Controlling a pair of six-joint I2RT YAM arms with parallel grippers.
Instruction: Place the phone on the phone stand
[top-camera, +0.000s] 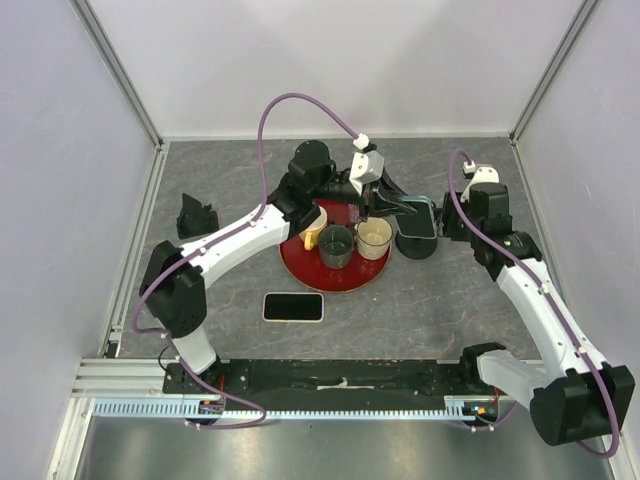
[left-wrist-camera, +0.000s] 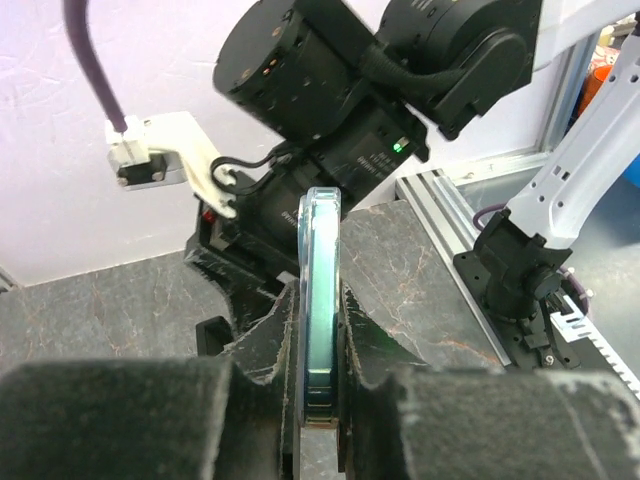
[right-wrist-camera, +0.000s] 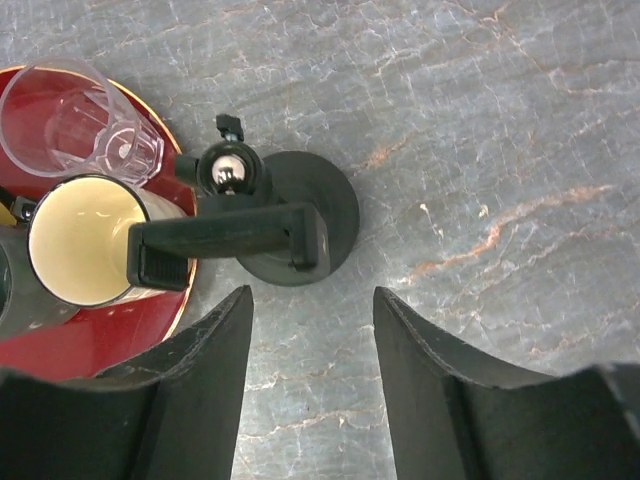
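Left gripper: closed on the phone, which is pinched edge-on between the two padded fingers, its thin rounded edge standing up out of the grip
Phone: held off the table at the far end of the left arm, beyond the red tray; in the left wrist view it is framed against the black wrist of the right arm; whether it touches the stand cannot be told
Right gripper: jaws set well apart with nothing between them, seen to the right of the phone stand
Phone stand: black, with a round base, a ball joint and a flat cradle arm; stood on the grey stone-patterned table just beside the right rim of the tray; no phone is seen on it in the right wrist view
Second phone: laid flat, screen up, on the table just near of the tray, apart from both grippers
Tray: round and red, loaded with a cream-lined mug, a clear glass tumbler and a dark mug
Far left: a small black object is left on the table, well apart from the tray
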